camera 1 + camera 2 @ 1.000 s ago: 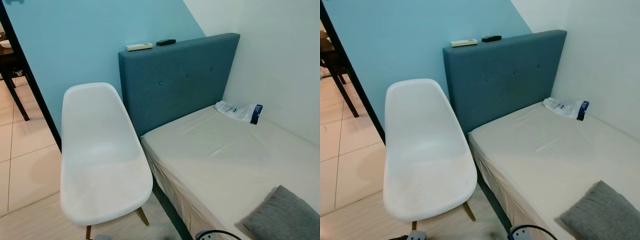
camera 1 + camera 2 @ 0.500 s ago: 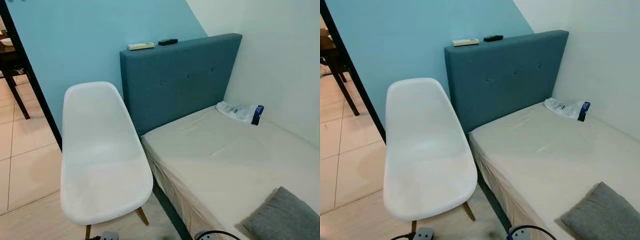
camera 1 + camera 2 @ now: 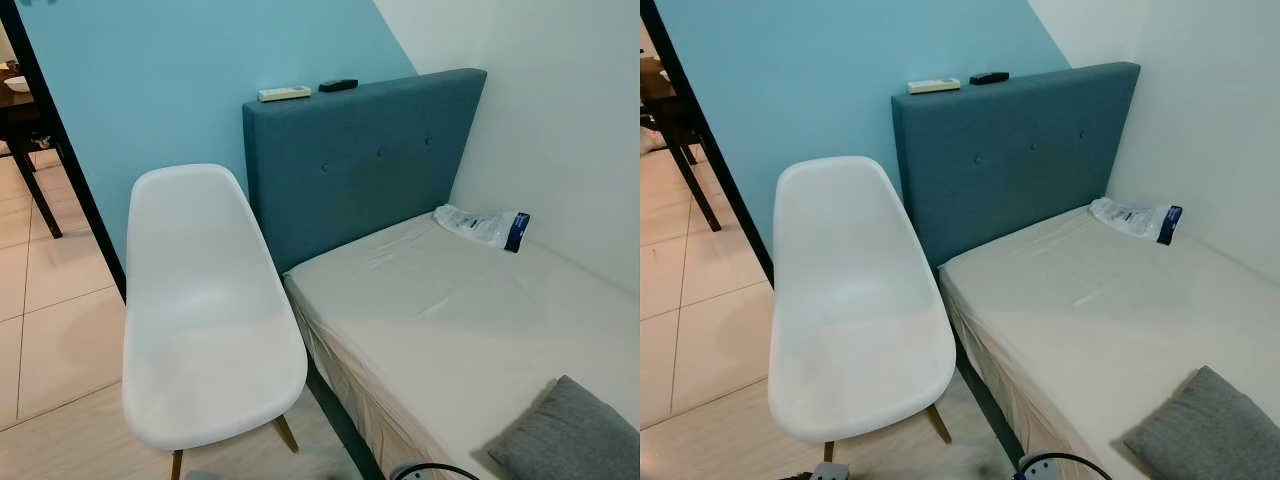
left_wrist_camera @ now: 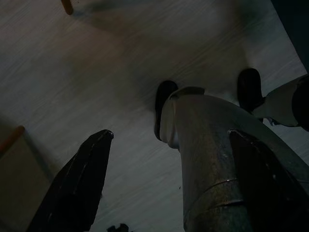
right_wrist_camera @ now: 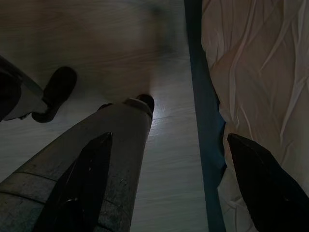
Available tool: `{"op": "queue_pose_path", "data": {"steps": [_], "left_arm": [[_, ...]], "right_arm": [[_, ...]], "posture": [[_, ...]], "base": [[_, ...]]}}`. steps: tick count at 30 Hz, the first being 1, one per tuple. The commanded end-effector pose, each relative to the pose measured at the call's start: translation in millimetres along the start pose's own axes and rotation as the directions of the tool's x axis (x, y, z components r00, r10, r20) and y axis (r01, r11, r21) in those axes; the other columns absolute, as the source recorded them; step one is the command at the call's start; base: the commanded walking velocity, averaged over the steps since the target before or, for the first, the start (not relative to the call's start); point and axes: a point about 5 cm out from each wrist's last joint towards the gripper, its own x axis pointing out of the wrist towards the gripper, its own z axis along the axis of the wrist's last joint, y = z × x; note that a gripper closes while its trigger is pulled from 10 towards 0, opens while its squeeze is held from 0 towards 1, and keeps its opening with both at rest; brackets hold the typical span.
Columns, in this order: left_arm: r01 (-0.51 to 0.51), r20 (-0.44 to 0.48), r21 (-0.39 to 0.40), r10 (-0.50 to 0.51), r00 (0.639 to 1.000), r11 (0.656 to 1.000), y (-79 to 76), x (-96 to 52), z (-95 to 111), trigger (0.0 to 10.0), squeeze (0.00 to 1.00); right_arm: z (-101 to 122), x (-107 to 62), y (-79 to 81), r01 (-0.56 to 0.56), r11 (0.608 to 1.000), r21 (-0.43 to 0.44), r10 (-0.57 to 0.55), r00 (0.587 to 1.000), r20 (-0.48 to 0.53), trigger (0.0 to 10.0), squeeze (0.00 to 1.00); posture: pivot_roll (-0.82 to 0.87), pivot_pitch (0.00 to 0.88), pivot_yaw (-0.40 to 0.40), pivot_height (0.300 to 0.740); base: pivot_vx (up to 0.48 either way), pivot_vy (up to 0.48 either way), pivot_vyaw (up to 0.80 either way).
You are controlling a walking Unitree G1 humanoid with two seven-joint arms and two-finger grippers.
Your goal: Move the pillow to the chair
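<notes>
A grey pillow [image 3: 566, 436] lies on the sheet-covered mattress [image 3: 450, 310] near its front right corner, partly cut off by the picture's edge. The white shell chair [image 3: 205, 330] with wooden legs stands left of the bed, its seat bare, its back toward the blue wall. Both arms hang low over the wooden floor. In the dim left wrist view my left gripper [image 4: 171, 134] is open with nothing between its fingers, above my own leg and feet. My right gripper [image 5: 168, 139] is likewise open, beside the bed's edge.
A blue padded headboard [image 3: 360, 160] carries a white remote [image 3: 284, 93] and a black remote [image 3: 338, 85]. A plastic packet [image 3: 480, 225] lies on the mattress by the white wall. A black post [image 3: 70, 160] and a dark table [image 3: 20, 110] stand at far left.
The head views have shifted slightly, so everything sits a few pixels further right. Pillow, chair and arms have not moved.
</notes>
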Motion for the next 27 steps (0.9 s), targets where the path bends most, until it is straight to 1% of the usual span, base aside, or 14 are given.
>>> {"op": "queue_pose_path", "data": {"steps": [1, 9, 27], "left_arm": [[0.014, -0.059, 0.003, -0.014, 0.998, 1.0, -1.7, -1.7, -15.1, 10.0, 0.0], [0.015, -0.049, 0.008, -0.015, 0.999, 1.0, 0.6, -1.5, -12.1, 10.0, 0.0], [0.02, -0.045, 0.014, -0.019, 0.999, 1.0, -1.0, -1.1, -10.4, 10.0, 0.0]], "right_arm": [[-14.6, -0.8, 5.1, -0.009, 1.0, 0.017, 0.01, 0.999, -0.051, 10.0, 0.0], [-16.4, -1.0, 5.9, -0.008, 1.0, 0.022, 0.009, 0.998, -0.054, 10.0, 0.0], [-16.7, -0.8, 7.2, -0.009, 1.0, 0.025, 0.01, 0.999, -0.052, 10.0, 0.0]], "posture": [[0.01, 0.0, -0.053, 0.74], [0.01, 0.0, -0.053, 0.74], [0.01, 0.0, -0.05, 0.74]], "base": [[0.0, 0.0, 0.0], [0.0, 0.0, 0.0], [0.0, 0.0, 0.0]]}}
